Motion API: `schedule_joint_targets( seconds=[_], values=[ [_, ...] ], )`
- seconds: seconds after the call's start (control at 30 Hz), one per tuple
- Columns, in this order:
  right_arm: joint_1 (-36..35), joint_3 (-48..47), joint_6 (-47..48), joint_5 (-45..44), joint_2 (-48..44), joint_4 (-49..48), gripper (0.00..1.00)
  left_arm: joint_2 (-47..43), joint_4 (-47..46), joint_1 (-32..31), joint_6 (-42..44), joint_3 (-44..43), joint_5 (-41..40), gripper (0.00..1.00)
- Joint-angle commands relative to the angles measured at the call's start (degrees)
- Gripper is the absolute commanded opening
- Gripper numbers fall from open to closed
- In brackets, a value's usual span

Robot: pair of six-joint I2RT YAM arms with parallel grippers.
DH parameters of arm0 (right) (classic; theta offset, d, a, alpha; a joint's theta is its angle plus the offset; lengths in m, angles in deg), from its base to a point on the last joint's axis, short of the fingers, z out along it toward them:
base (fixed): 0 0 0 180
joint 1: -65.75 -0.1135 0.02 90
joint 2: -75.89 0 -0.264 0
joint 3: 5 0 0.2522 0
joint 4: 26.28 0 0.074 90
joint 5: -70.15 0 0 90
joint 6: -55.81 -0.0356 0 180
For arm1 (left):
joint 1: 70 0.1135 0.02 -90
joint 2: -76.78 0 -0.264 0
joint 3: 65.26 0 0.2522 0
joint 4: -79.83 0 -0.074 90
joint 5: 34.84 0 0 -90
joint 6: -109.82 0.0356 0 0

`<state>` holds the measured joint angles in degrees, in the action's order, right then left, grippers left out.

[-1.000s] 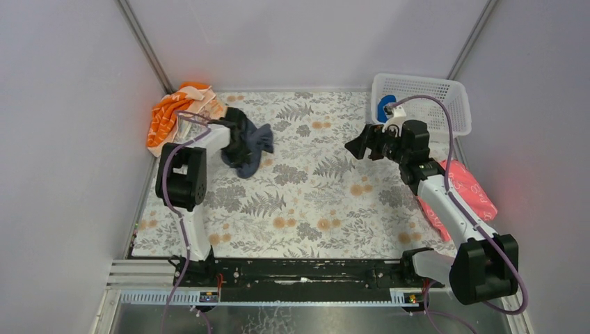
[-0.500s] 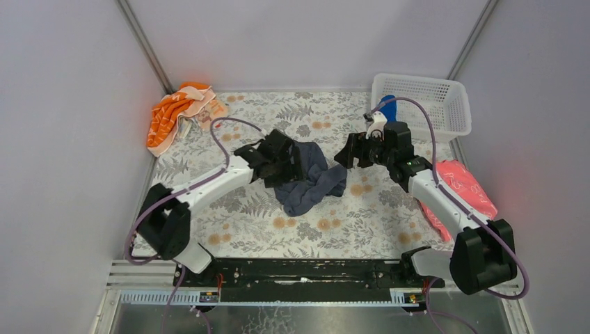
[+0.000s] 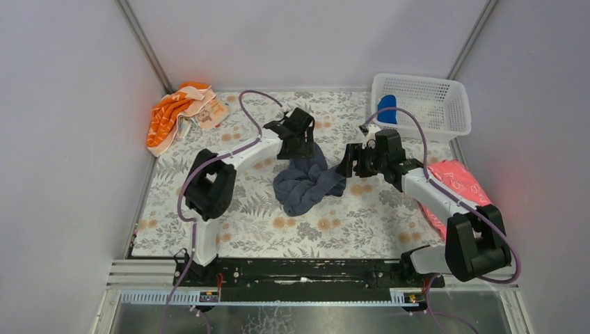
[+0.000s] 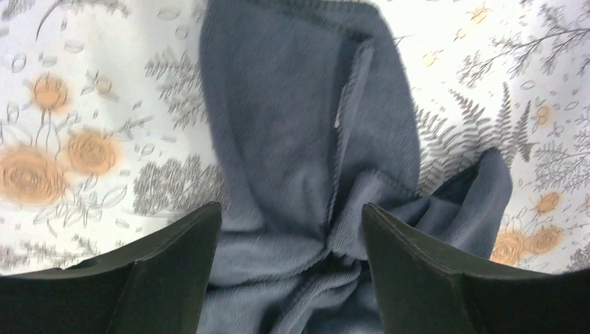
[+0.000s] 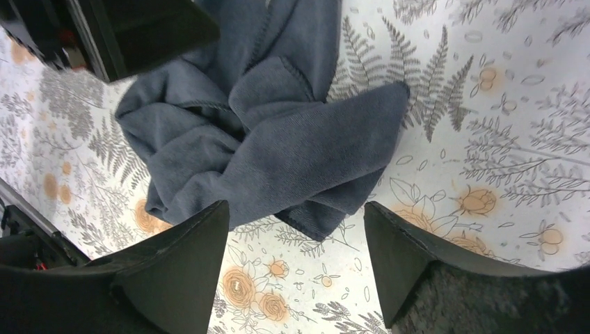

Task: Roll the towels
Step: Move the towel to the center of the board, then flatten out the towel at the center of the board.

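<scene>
Grey towel heap [image 3: 306, 184] centre, basket [image 3: 445, 87] far right

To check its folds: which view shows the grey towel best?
The right wrist view: the grey towel lies crumpled, close and sharp, hems clear. The top external view shows nearly the whole heap, but small; the left wrist view only part, blurred.

1. Your left arm [image 3: 243, 154] and right arm [image 3: 431, 191] wear white link shells between bulky black joints.
2. Behind the jaws, a purple cable [image 3: 242, 106] loops along each arm.
3. Your fingers [image 4: 174, 271] are matte black, wedge-shaped and unmarked.
</scene>
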<state>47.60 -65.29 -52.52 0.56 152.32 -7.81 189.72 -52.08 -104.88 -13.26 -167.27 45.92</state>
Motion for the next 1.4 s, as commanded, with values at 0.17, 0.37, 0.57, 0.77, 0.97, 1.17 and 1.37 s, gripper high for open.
schedule_joint_targets(
  seconds=[0.17, 0.37, 0.57, 0.77, 0.97, 1.17, 1.37],
  values=[
    [-1.9, 2.5, -2.3, -0.1, 3.9, -3.0, 0.75, 8.7, -0.1, -0.4, 4.6, -13.1, -0.7, 0.52],
    [-1.9, 2.5, -1.6, -0.8, 3.6, -2.2, 0.75, 15.0, 0.4, -0.3, 5.5, -17.5, -0.3, 0.42],
    [-1.9, 2.8, -1.5, -0.3, 4.0, -2.2, 0.75, 19.5, 0.7, 0.4, 5.8, -21.3, 0.7, 0.38],
    [-1.9, 2.7, -1.4, 0.1, 4.7, -2.1, 0.75, 22.3, 0.6, 0.5, 6.5, -24.2, 2.0, 0.26],
    [-2.0, 2.4, -1.0, 0.1, 5.9, -2.0, 0.75, 20.5, 0.6, 1.1, 7.2, -23.8, 2.4, 0.02],
    [-2.6, 1.3, -1.0, 0.5, 7.8, -1.7, 0.75, 8.6, 0.5, 3.0, 5.2, -15.7, -1.1, 0.0],
    [-3.0, -0.7, -0.9, 0.0, 8.1, -0.9, 0.74, -10.1, 1.1, 11.4, -0.1, 1.3, -6.2, 0.0]
  ],
)
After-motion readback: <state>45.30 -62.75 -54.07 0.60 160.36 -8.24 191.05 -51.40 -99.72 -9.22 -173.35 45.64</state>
